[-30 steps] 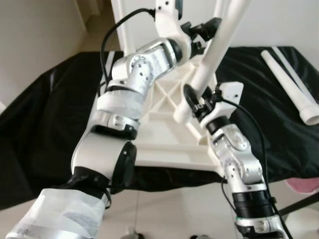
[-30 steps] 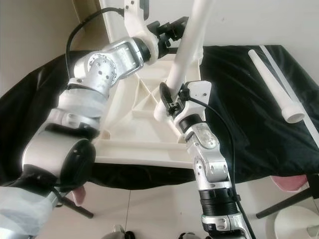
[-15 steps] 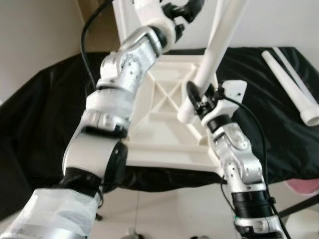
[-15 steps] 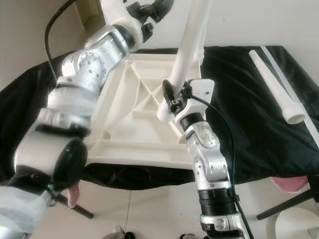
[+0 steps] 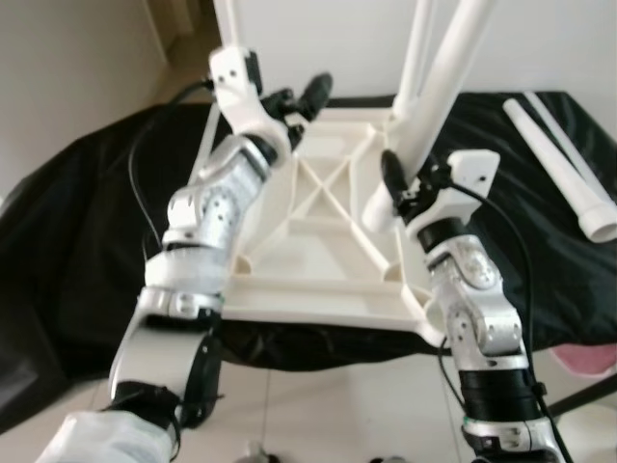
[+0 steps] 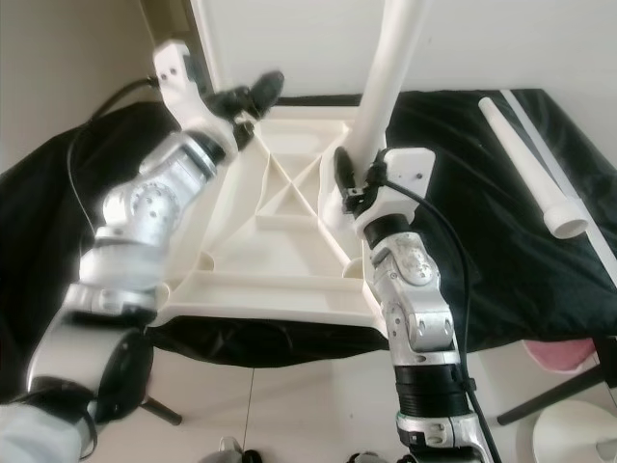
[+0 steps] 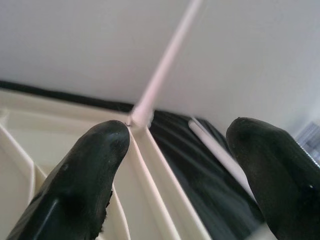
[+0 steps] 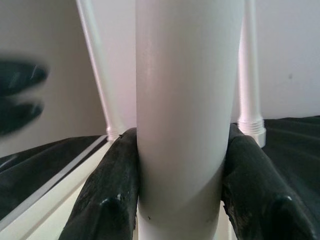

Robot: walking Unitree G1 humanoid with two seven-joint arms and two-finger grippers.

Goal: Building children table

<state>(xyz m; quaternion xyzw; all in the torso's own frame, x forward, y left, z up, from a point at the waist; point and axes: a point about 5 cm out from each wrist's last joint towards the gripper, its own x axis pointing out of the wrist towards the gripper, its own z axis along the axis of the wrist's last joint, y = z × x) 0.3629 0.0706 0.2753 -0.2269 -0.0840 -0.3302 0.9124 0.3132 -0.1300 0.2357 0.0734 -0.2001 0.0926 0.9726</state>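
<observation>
Right wrist view: right claw (image 8: 180, 175) clamps table leg (image 8: 185, 100); left claw (image 7: 175, 170) spread wide.

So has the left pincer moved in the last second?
Yes. The left pincer has let go of the leg and swung leftward, over the tabletop's far-left corner.

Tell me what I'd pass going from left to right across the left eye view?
Black cloth → left gripper, open → leg held by the right gripper → loose white leg lying on the cloth.
</observation>
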